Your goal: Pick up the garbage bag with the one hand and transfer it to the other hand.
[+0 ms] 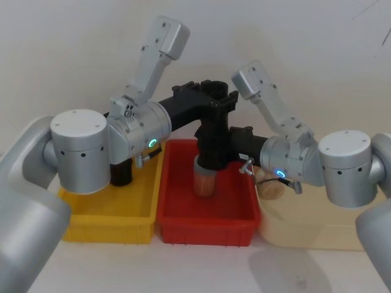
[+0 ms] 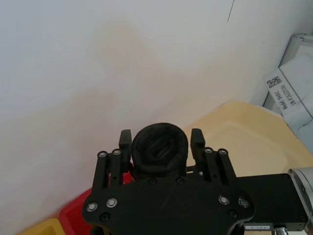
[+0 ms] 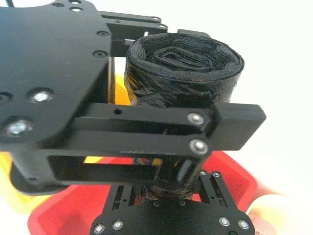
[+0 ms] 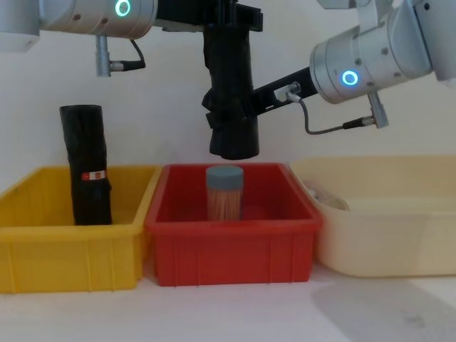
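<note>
Crinkled black plastic film, slightly glossy, wraps the garbage bag (image 3: 183, 66), its coiled end showing tight folds. The left gripper (image 2: 161, 142) and the right gripper (image 3: 166, 193) are matt black plates dotted with shiny metal screws. Both arms wear smooth silver-grey casing. The red bin (image 4: 231, 246) and yellow bin (image 4: 68, 253) are smooth moulded plastic with a light sheen; the cream bin (image 4: 388, 235) looks matt. The second black roll (image 4: 87, 164) looks matt.
</note>
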Robot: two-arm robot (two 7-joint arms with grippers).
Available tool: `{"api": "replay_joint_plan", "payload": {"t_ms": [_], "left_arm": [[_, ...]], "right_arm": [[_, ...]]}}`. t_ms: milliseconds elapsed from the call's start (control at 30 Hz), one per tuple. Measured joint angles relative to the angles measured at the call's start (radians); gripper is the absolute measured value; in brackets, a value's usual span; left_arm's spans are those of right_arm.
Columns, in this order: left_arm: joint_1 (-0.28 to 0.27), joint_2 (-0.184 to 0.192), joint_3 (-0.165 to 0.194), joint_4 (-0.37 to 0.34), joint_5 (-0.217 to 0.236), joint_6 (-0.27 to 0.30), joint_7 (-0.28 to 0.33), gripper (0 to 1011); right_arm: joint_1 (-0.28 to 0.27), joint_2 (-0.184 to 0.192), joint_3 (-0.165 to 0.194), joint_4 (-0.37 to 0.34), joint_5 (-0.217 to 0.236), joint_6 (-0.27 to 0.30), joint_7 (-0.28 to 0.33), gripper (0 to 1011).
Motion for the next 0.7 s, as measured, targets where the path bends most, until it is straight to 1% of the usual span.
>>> {"api": "replay_joint_plan", "payload": {"t_ms": [33, 67, 167, 200, 233, 267, 300, 400, 700], "left_arm": [[0.000, 0.000, 0.000, 0.000, 0.000, 0.000, 0.000, 731], [0.000, 0.000, 0.000, 0.000, 0.000, 0.000, 0.000, 731], [0.000, 0.000, 0.000, 0.000, 0.000, 0.000, 0.000, 844], [0.000, 0.000, 0.000, 0.000, 0.000, 0.000, 0.000, 844], [0.000, 0.000, 0.000, 0.000, 0.000, 0.000, 0.000, 871], [0.000, 0.000, 0.000, 0.000, 0.000, 0.000, 0.000, 927], [0.000, 0.000, 0.000, 0.000, 0.000, 0.000, 0.000, 927], [0.000, 0.000, 0.000, 0.000, 0.000, 0.000, 0.000, 1001], [0.000, 0.000, 0.000, 0.000, 0.000, 0.000, 0.000, 1000]], "right_arm": [[-0.001, 0.000, 0.001, -0.001, 0.000, 0.000, -0.004, 530], [-0.002, 0.000, 0.001, -0.002, -0.001, -0.001, -0.008, 530], [-0.006, 0.001, 0.005, -0.006, -0.006, -0.003, -0.026, 530], [-0.007, 0.001, 0.007, -0.007, -0.007, -0.003, -0.031, 530], [-0.008, 0.001, 0.009, -0.008, -0.009, -0.005, -0.038, 530], [-0.010, 0.002, 0.013, -0.010, -0.014, -0.007, -0.049, 530], [-0.011, 0.002, 0.015, -0.011, -0.015, -0.008, -0.056, 530], [-0.015, 0.004, 0.027, -0.012, -0.026, -0.014, -0.088, 530], [-0.020, 0.017, 0.064, -0.006, -0.053, -0.021, -0.160, 530]]}}
